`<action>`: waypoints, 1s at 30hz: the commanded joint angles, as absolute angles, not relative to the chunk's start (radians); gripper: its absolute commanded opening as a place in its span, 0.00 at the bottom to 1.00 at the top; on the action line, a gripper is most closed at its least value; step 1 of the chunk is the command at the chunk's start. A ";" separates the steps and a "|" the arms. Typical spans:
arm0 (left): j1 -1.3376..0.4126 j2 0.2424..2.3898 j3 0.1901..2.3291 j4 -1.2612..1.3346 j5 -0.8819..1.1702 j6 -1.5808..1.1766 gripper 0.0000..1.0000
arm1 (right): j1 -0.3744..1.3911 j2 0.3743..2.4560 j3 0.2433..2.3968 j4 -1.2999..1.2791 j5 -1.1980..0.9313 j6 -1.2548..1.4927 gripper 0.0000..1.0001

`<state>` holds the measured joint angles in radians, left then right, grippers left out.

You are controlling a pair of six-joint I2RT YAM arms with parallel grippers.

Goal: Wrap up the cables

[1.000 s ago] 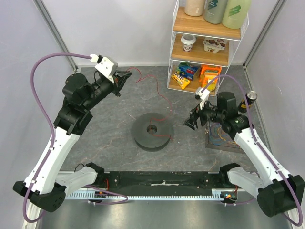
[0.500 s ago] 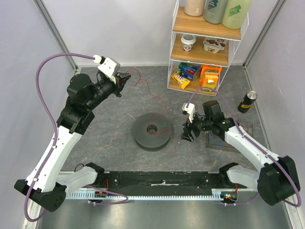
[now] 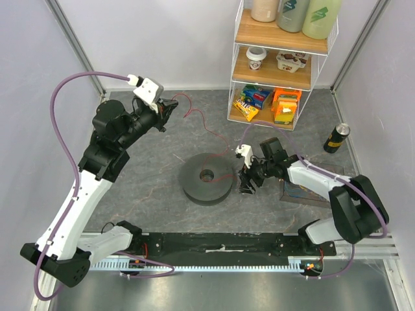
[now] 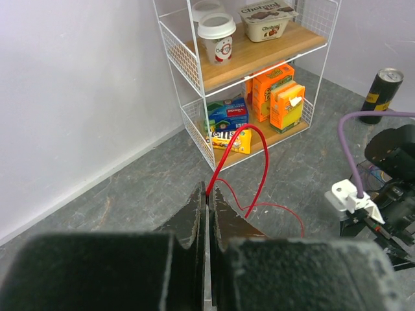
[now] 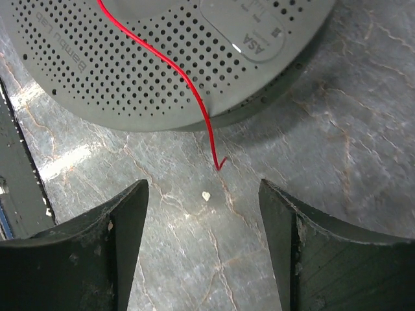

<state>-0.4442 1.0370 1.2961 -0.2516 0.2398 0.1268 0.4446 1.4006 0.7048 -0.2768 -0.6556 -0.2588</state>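
Observation:
A dark grey spool (image 3: 207,177) lies flat mid-table. A thin red cable (image 3: 209,125) runs from my left gripper across the table to the spool. My left gripper (image 3: 170,103) is at the back left, shut on the red cable's end (image 4: 211,188), which loops up in front of the shelf. My right gripper (image 3: 246,184) is open and empty, pointing down just right of the spool. In the right wrist view the red cable (image 5: 185,78) crosses the perforated spool (image 5: 162,58) and its free end (image 5: 217,165) hangs to the table ahead of my open fingers (image 5: 123,227).
A white wire shelf (image 3: 282,61) with snacks, cups and bottles stands at the back right. A black can (image 3: 336,137) stands at the right wall. A dark tray (image 3: 305,188) with more coloured cables lies under the right arm.
My right arm has swung left from the tray to the spool's right edge and lowered. The left gripper has held almost still with the red cable.

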 commanded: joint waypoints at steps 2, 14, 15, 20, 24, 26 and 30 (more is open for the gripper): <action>-0.439 1.040 1.284 -0.198 0.255 0.092 0.02 | 0.475 1.472 0.769 -0.209 -0.677 -0.301 0.75; -0.430 1.025 1.249 -0.207 0.265 0.066 0.02 | 0.488 1.545 0.785 -0.124 -0.632 -0.275 0.53; -0.428 1.022 1.247 -0.212 0.268 0.061 0.02 | 0.488 1.548 0.788 -0.117 -0.630 -0.270 0.46; -0.428 1.011 1.252 -0.256 0.244 0.043 0.02 | 0.486 1.520 0.796 -0.156 -0.597 -0.279 0.00; -0.402 0.993 1.258 -0.307 0.149 0.040 0.02 | 0.428 1.347 0.830 -0.294 -0.572 -0.270 0.00; -0.381 0.977 1.256 -0.322 0.092 0.046 0.02 | 0.376 1.246 0.870 -0.385 -0.532 -0.279 0.00; -0.328 0.953 1.258 -0.347 0.005 0.075 0.02 | 0.241 1.094 0.992 -0.616 -0.410 -0.380 0.00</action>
<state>-0.3710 0.9936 1.2495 -0.3222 0.1291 0.0746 0.3412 1.2385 0.8459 -0.4023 -0.5301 -0.2890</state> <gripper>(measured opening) 0.030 0.011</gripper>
